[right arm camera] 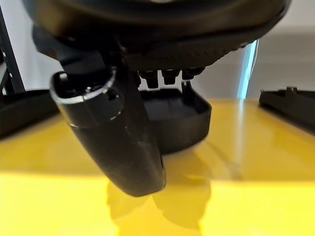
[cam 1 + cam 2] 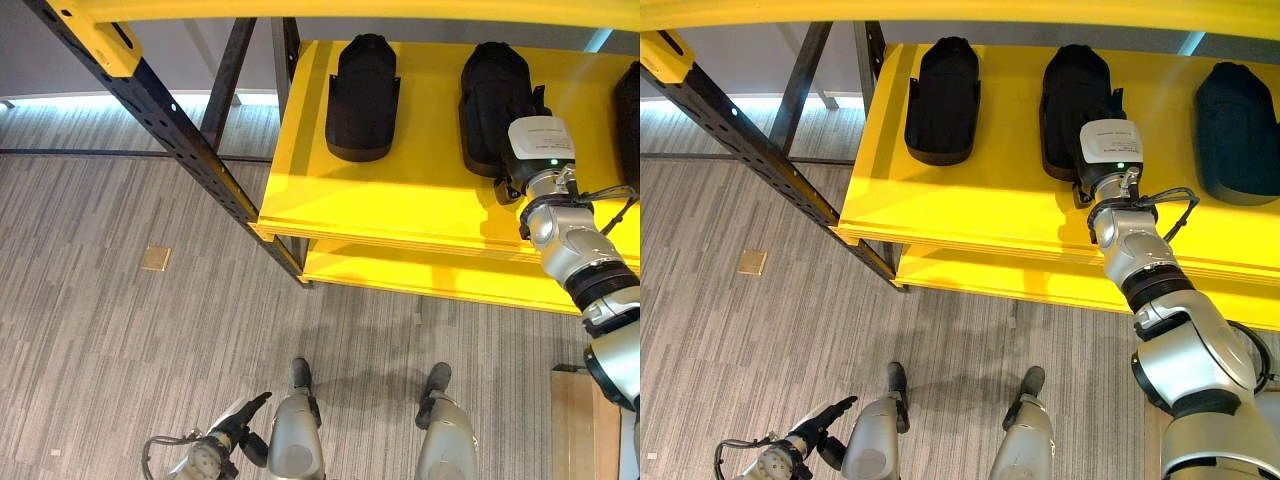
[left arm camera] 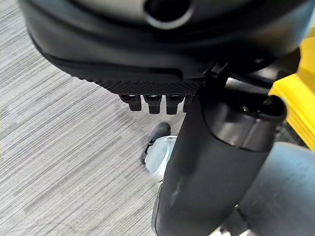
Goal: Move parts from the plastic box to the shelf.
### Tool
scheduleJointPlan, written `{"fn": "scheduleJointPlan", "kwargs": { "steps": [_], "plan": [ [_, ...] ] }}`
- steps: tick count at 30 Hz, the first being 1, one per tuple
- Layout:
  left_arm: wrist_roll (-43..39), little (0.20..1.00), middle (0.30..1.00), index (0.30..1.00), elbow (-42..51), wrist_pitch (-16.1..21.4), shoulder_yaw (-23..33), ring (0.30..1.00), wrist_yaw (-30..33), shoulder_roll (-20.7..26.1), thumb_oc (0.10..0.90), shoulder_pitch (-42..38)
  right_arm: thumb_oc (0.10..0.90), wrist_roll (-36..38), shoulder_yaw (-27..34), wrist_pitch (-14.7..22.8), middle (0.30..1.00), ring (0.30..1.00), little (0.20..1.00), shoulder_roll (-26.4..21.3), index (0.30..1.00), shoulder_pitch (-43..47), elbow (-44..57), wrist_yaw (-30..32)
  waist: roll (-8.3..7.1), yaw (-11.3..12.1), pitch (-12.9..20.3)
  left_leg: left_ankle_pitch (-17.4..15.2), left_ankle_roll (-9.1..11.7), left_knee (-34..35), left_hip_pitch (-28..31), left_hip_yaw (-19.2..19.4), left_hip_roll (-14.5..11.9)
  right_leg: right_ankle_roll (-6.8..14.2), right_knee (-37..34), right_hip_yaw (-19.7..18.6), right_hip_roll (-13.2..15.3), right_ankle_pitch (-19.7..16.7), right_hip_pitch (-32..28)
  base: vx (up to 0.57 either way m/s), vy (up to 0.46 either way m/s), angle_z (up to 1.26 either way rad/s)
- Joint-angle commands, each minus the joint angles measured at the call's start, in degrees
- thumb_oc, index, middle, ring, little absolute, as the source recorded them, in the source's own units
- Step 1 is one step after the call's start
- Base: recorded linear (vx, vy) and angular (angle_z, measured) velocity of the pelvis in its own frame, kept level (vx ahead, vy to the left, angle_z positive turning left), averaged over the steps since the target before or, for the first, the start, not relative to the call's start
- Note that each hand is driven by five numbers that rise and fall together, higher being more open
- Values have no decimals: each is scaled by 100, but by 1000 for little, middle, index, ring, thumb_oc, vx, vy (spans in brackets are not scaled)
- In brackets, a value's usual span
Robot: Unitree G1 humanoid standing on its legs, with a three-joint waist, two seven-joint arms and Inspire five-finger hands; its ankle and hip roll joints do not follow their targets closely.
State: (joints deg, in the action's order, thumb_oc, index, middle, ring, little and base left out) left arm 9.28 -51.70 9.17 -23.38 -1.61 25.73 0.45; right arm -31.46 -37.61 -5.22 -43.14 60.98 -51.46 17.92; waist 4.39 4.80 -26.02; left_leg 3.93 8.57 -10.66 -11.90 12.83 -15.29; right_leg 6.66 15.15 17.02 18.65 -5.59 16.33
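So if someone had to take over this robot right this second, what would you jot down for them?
Right hand: reached onto the yellow shelf, at the near end of the middle black part; whether its fingers grip the part cannot be told.
Left hand: hangs low beside the body over the floor, holding nothing.
Done: three black parts lie on the shelf, the left part, the middle one, and the right part.
Left: draw the right hand clear, then probably fetch more parts.

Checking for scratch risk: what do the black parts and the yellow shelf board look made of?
The black moulded parts look like matte plastic: dull, even surface with thin moulded walls. The yellow shelf board seems glossy painted or coated, perhaps metal, since it mirrors the right robot hand and the parts.
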Motion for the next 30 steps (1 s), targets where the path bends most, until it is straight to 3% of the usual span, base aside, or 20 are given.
{"fn": "scheduleJointPlan", "kwargs": {
  "steps": [1,20,30],
  "plan": [
    [18,1000,1000,1000,-68,224,-301,1000,156,129,900,21,900,-239,99,-53,1000,1000,1000,-363,1000,343,275,741,0,65,90,-452,-96,-357,154,472,-102,302,915,-74,34,1199,-116,0,0,0],
    [-6,1000,1000,1000,-132,274,-297,1000,278,96,900,50,900,-265,241,124,1000,1000,1000,-419,1000,97,572,991,4,-2,95,-508,-117,-395,181,492,-79,283,934,-111,24,1222,-113,0,0,0],
    [-44,1000,1000,1000,-66,301,-235,1000,316,56,900,150,900,28,562,408,1000,1000,1000,-464,1000,-177,1193,1487,-5,-87,144,-517,-120,-332,282,555,-64,279,844,-118,-21,1219,-197,-1,1,-1]
  ]
}}
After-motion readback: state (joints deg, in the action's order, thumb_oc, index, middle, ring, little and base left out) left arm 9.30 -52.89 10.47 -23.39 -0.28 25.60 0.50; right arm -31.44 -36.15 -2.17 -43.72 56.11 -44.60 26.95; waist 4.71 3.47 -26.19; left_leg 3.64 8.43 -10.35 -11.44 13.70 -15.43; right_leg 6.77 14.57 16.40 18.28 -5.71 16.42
